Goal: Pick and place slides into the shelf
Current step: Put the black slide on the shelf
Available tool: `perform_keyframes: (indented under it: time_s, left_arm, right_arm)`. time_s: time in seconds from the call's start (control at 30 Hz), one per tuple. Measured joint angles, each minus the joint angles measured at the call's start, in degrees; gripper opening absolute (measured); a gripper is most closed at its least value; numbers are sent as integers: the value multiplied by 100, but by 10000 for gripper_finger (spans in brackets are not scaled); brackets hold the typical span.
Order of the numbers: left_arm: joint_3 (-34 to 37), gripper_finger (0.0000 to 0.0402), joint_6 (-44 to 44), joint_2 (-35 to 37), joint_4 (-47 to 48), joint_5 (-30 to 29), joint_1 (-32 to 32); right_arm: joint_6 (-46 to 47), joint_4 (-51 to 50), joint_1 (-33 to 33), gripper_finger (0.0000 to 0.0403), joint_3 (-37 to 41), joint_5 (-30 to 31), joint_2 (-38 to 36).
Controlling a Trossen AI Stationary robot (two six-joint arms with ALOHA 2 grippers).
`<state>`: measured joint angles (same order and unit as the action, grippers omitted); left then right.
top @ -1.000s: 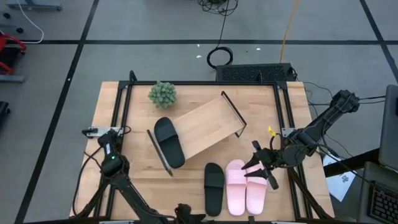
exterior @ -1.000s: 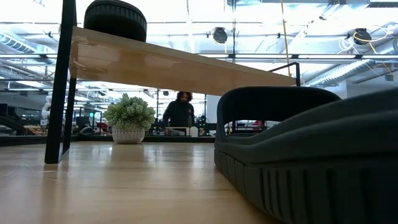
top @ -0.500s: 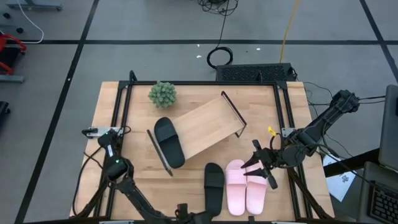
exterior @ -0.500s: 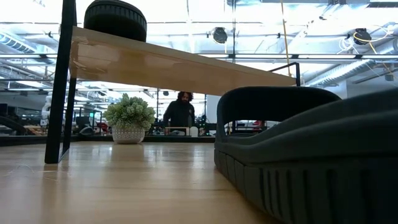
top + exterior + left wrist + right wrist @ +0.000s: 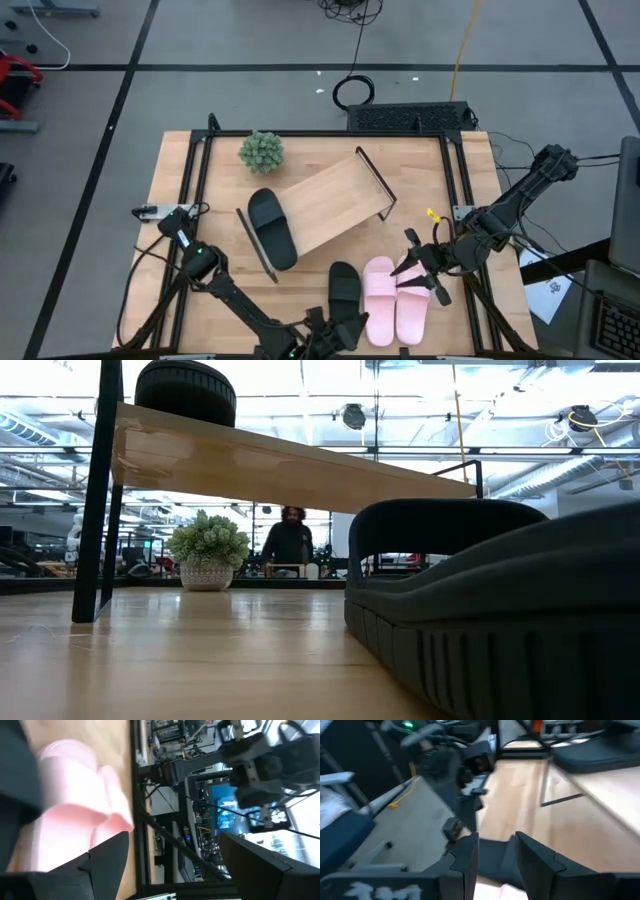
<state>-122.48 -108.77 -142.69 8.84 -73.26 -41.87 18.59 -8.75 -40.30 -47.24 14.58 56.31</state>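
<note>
Wooden tabletop [image 5: 200,260] carried the shelf [image 5: 330,205], set diagonally near centre, its board running from the near-left up to the far-right between black wire end frames. One black slide [image 5: 272,228] lay on the shelf's lower-left end, long axis roughly near-to-far, tilted slightly left at the far end. Second black slide [image 5: 344,298] rested on the table near the front edge, long axis near-to-far. Pink pair [image 5: 395,300] lay just right of it, side by side and touching, same orientation.

Left gripper [image 5: 335,335] sat at the front edge, just beside the near end of the table's black slide, fingers wide apart, nothing between them; left wrist view showed the pink slides close ahead. Right gripper [image 5: 418,270] hovered over the far ends of the pink pair, fingers [image 5: 532,855] partly apart, nothing visibly clamped.

Potted plant [image 5: 261,151] stood at the far-left, well apart from the slides. Low view showed a person [image 5: 289,542] beyond the table.
</note>
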Motion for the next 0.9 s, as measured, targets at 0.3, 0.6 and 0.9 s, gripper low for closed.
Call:
perform_keyframes:
  time_s: [0.3, 0.6, 0.9]
  left_arm:
    - [2, 310, 126, -534, -1188, -314, -54]
    - [0, 310, -193, -532, -734, -184, -10]
    - [0, 310, 766, -281, -1130, -852, -300]
  right_arm:
    - [-153, 38, 1, 118, 0, -108, -222]
    - [-105, 92, 7, 118, 0, -105, -266]
    - [-124, 485, -232, 118, 0, -436, 182]
